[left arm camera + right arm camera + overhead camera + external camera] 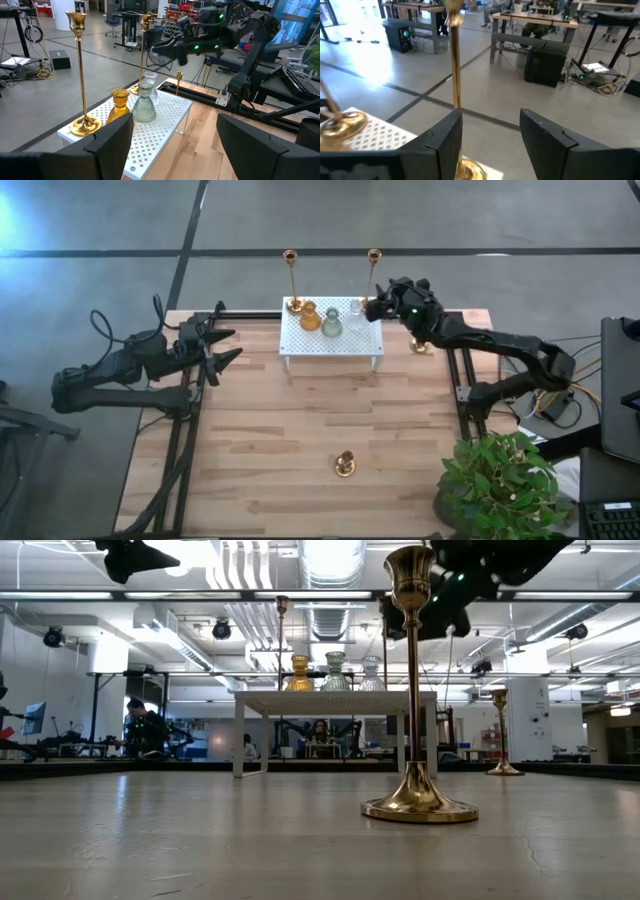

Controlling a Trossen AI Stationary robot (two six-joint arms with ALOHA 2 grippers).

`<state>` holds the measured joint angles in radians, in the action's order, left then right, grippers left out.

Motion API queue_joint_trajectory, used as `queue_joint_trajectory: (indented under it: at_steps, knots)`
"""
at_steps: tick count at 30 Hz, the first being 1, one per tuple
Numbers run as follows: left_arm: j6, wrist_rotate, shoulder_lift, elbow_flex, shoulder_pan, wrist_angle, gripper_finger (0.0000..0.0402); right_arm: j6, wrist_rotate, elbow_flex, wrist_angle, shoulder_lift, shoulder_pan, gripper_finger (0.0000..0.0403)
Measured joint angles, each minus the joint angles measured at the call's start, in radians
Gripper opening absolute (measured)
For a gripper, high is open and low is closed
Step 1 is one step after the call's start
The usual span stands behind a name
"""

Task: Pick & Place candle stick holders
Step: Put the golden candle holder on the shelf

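A white perforated rack [333, 330] stands at the table's far middle. On it stand two tall brass sticks, one at its left [291, 280] and one at its right [373, 275], with an amber glass holder [310, 317], a grey-green one [331, 323] and a clear one [355, 308] between them. A short brass holder [344, 465] stands on the near table, and another [420, 345] stands right of the rack. My right gripper [376, 303] is open at the right stick [455, 75], whose base [470, 172] shows between the fingers. My left gripper [228, 345] is open and empty at the table's left. My right gripper is open and comes level from the table's right side at the right stick. The stick's shaft [455, 95] runs close along the inner edge of one finger [445, 145]. I cannot tell whether that finger touches it. The stick stands upright on the rack.
A potted plant [500, 480] fills the near right corner. Dark rails run along the left [190, 430] and right [465, 380] sides of the table. The wooden table top [300, 420] between the rack and the near brass holder lies open. In the low view that holder [418, 690] stands in front.
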<state>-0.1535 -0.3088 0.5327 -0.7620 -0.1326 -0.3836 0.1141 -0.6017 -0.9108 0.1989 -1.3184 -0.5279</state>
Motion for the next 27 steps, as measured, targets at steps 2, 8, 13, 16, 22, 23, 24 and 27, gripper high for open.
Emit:
queue_joint_trajectory:
  at_steps: [2, 8, 13, 16, 22, 23, 24, 27]
  knots:
    - [0.0, 0.0, 0.0, 0.0, 0.0, 0.0, 0.0292, 0.008, 0.001, 0.0, -0.076, 0.062, 0.012, 0.0184]
    - [0.0, 0.0, 0.0, 0.0, 0.0, 0.0, 0.0292, 0.049, 0.002, -0.001, -0.372, 0.285, 0.083, 0.0167]
    - [0.0, 0.0, 0.0, 0.0, 0.0, 0.0, 0.0292, 0.211, 0.002, -0.002, -0.771, 0.481, 0.181, 0.0149]
    - [0.0, 0.0, 0.0, 0.0, 0.0, 0.0, 0.0292, 0.369, 0.0, -0.001, -1.029, 0.573, 0.252, 0.0139]
    - [0.0, 0.0, 0.0, 0.0, 0.0, 0.0, 0.0292, 0.587, -0.034, 0.102, -1.202, 0.697, 0.373, 0.0128]
    - [0.0, 0.0, 0.0, 0.0, 0.0, 0.0, 0.0292, 0.604, -0.037, 0.135, -1.195, 0.714, 0.384, 0.0127]
    - [0.0, 0.0, 0.0, 0.0, 0.0, 0.0, 0.0292, 0.626, -0.044, 0.169, -1.187, 0.728, 0.392, 0.0127]
    - [0.0, 0.0, 0.0, 0.0, 0.0, 0.0, 0.0292, 0.678, -0.06, 0.276, -1.123, 0.753, 0.404, 0.013]
